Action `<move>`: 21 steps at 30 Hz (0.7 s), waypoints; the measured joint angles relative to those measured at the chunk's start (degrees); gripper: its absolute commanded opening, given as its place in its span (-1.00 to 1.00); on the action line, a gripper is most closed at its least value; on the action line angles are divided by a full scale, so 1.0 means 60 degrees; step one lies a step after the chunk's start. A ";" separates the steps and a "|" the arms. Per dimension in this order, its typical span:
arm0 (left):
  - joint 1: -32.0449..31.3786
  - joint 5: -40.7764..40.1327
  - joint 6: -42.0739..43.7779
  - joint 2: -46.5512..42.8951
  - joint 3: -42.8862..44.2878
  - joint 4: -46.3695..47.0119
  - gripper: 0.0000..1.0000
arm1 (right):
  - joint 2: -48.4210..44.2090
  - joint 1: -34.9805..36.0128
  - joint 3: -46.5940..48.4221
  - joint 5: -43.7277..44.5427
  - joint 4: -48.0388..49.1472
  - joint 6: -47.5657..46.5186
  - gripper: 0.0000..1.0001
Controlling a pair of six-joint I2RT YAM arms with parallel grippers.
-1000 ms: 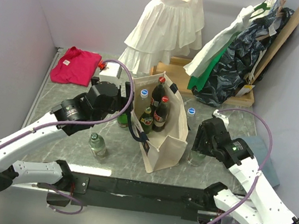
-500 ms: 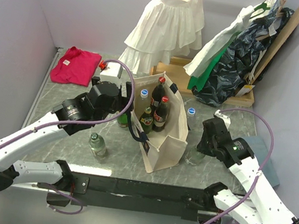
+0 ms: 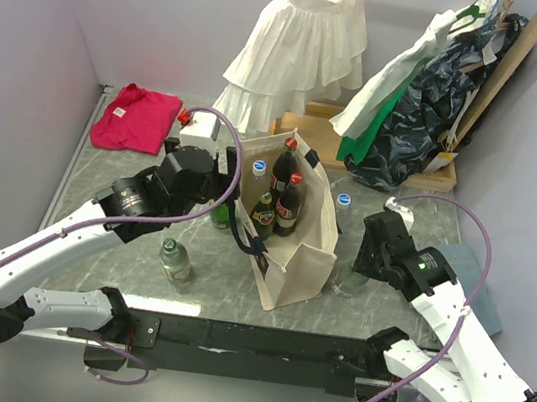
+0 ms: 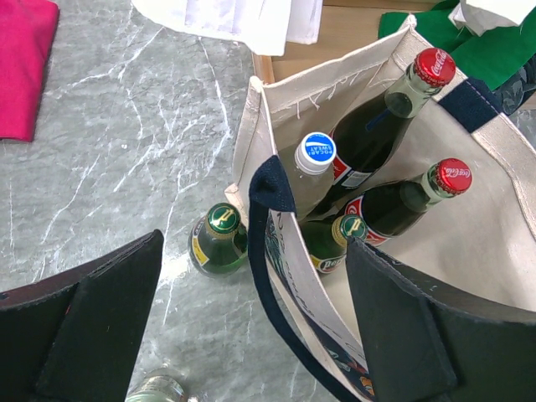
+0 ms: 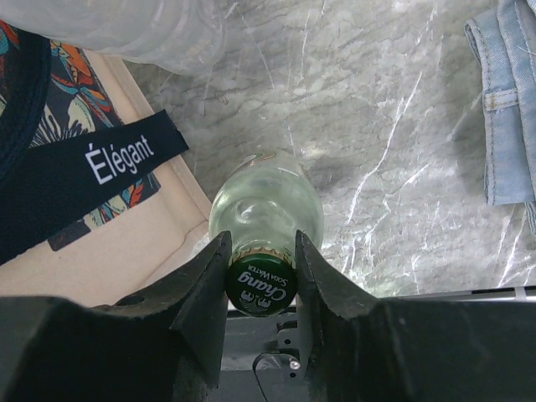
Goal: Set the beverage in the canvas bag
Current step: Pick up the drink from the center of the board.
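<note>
The canvas bag (image 3: 296, 258) stands mid-table, cream with navy handles (image 4: 266, 194), and holds two red-capped cola bottles (image 4: 377, 138), a blue-capped bottle (image 4: 316, 154) and a green one (image 4: 335, 243). My right gripper (image 5: 260, 244) is shut on the neck of a clear soda-water bottle, the beverage (image 5: 266, 209), upright on the table just right of the bag (image 5: 126, 243). In the top view that gripper (image 3: 368, 260) sits over the beverage (image 3: 347, 284). My left gripper (image 4: 255, 251) is open, in the air beside the bag's left wall.
A green bottle (image 4: 218, 240) stands left of the bag, a clear bottle (image 3: 176, 259) nearer the front, a blue-capped bottle (image 3: 342, 204) behind the bag's right side. Pink cloth (image 3: 136, 118) back left, white ruffled garment (image 3: 296, 49) and hanging clothes (image 3: 420, 102) behind, denim (image 5: 509, 109) right.
My right gripper's jaws have closed onto the soda-water bottle's neck and shifted slightly right. The left arm and the bag have not moved.
</note>
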 measured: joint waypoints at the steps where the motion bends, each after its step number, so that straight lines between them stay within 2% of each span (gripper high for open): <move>1: 0.0000 0.0000 0.0000 0.0000 0.0000 0.0000 0.90 | 0.0000 0.0000 0.0000 0.0000 0.0000 0.0000 -1.00; 21: 0.0000 -0.0004 -0.0007 0.0000 -0.0004 -0.0011 0.94 | 0.0080 0.0000 0.0153 -0.0015 -0.0310 -0.0062 -1.00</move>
